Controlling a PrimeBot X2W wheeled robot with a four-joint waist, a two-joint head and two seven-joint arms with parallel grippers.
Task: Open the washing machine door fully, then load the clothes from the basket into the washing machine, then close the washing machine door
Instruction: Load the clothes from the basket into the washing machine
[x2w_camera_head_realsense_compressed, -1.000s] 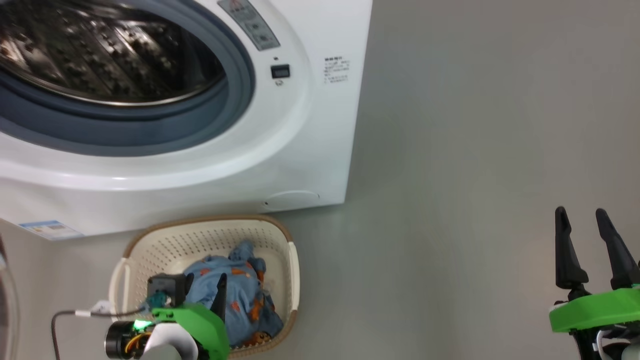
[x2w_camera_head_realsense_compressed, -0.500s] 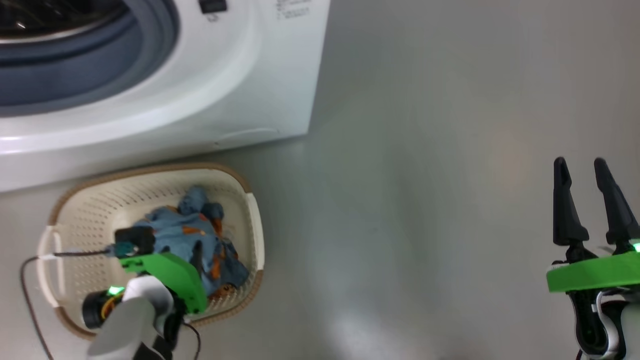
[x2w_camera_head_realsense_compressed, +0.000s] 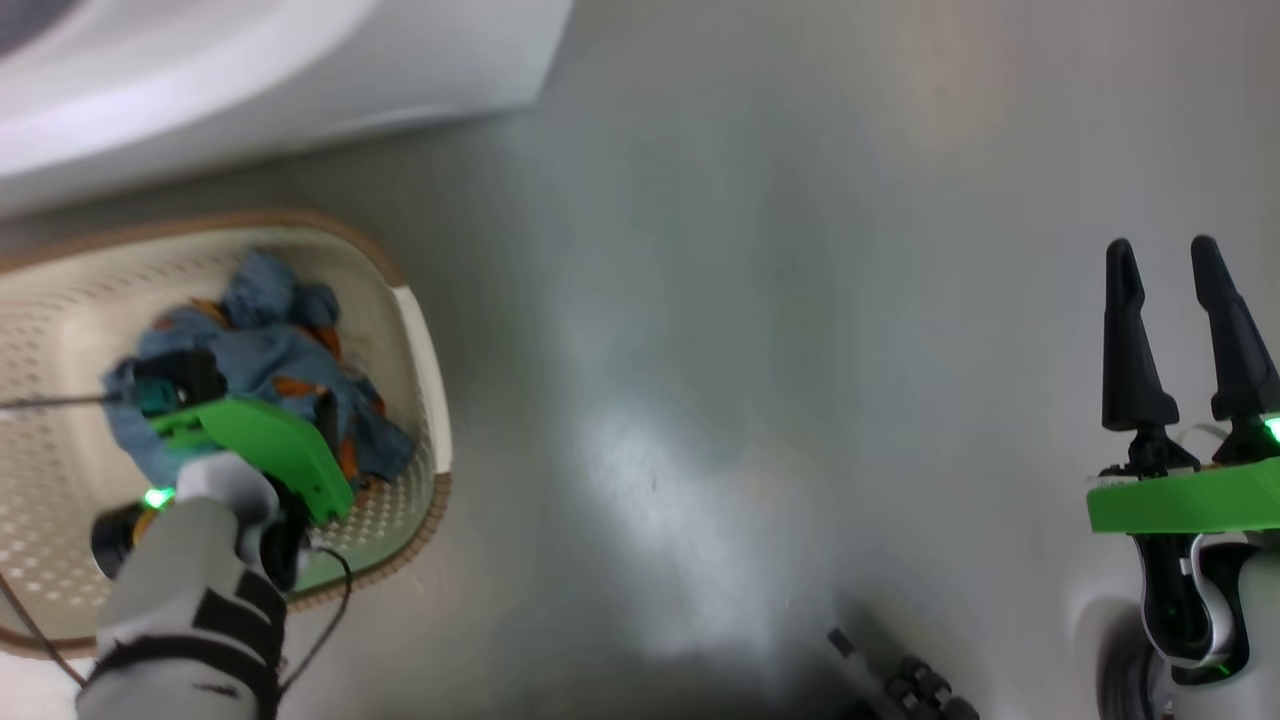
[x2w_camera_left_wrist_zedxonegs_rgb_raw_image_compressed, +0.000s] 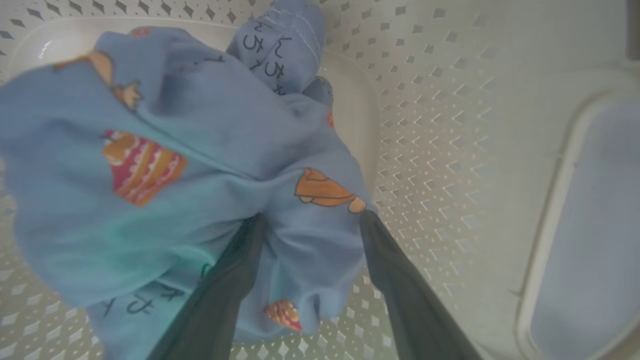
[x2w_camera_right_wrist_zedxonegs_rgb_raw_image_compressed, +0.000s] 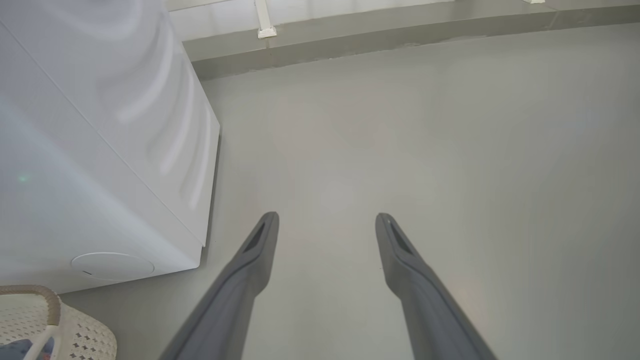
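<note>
Because the clothes (x2w_camera_head_realsense_compressed: 265, 355) lie bundled inside the basket (x2w_camera_head_realsense_compressed: 425, 340), at 9 o'clock in the head view, the left gripper (x2w_camera_left_wrist_zedxonegs_rgb_raw_image_compressed: 312, 217) points down into it with fingers spread wide, straddling a fold of fabric so that closing should pinch it. The right gripper (x2w_camera_head_realsense_compressed: 1162, 247), at 3 o'clock, hangs over bare floor (x2w_camera_head_realsense_compressed: 750, 300), fingers parted and empty, clear of the washing machine (x2w_camera_head_realsense_compressed: 250, 60) at 11 o'clock.
</note>
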